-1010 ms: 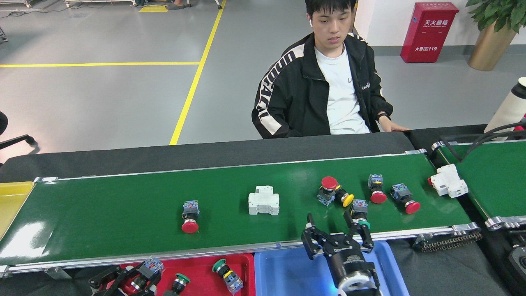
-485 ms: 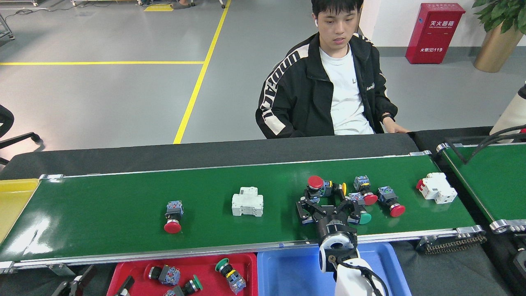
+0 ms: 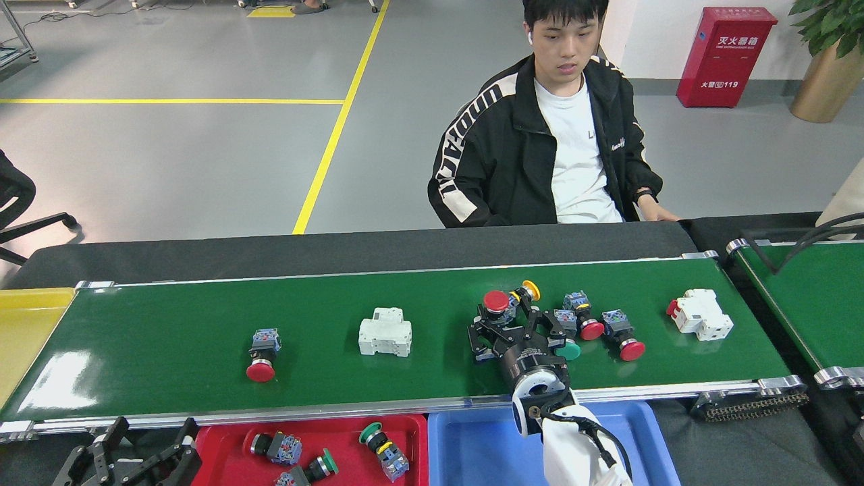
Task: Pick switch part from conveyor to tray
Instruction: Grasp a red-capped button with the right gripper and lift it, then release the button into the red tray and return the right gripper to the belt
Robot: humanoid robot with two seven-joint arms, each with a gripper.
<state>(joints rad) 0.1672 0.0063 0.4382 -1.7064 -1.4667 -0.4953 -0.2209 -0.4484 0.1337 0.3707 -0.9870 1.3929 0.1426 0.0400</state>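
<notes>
Glossy green conveyor (image 3: 169, 337), round-capped switches (image 3: 260, 351)

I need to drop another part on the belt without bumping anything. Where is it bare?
The conveyor is bare left of the lone red button switch, and between the white breaker and the right gripper. Crowded around that gripper, where switches cluster. The blue tray is bare too.
</notes>
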